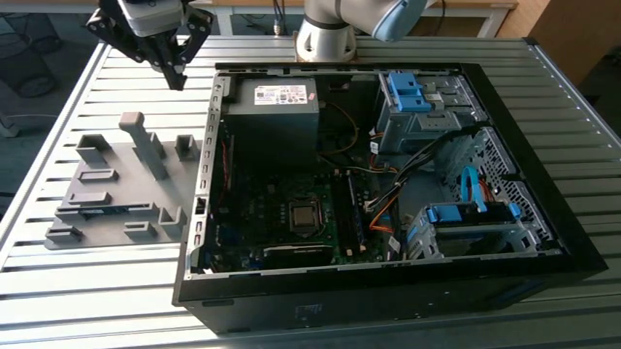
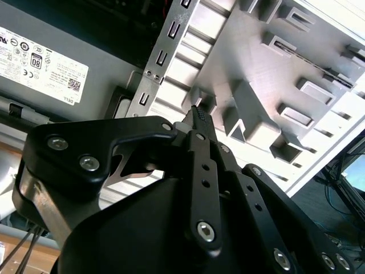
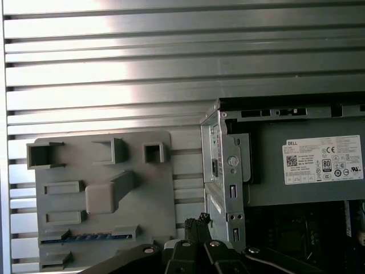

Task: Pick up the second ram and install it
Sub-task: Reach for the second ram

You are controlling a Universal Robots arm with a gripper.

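The narrow, empty black gripper (image 1: 177, 76) hangs well apart from the thin blue-green ram strip (image 3: 88, 236); descending this closed risks striking it.

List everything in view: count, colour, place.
ram: one, blue-green, lying in a slot on the holder plate
holder plate: one, grey, on the table, at the exterior view's left of the case
computer case: one, black, open, mid-table
power supply: one, grey, inside the case
drive caddies: two, blue, inside the case, toward the exterior view's right
table: one, silver, slatted
arm base: one, pale grey, behind the case
gripper: one, black, shut, empty, raised near the case's far corner
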